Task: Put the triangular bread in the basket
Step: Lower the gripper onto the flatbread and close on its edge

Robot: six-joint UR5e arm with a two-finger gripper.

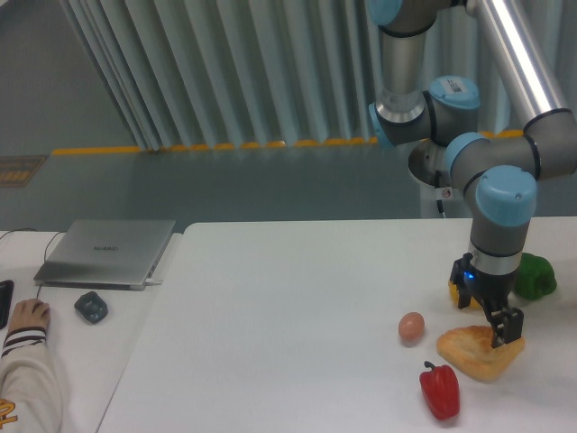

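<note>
Gripper (pixel 494 329) low over bread (pixel 478 352), poised for pickup; jaw state unclear; egg (pixel 411 327) just left of bread, red pepper (pixel 440 391) below-left; no basket seen.

My arm bends down from the upper right, wrist vertical, and my gripper (pixel 487 316) points downward, fingers spread apart.

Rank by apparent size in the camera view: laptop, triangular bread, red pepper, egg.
Largest to smallest as they look:
1. laptop
2. triangular bread, partly covered by the gripper
3. red pepper
4. egg
The red pepper sits nearest the camera, so its size is somewhat flattered.
</note>
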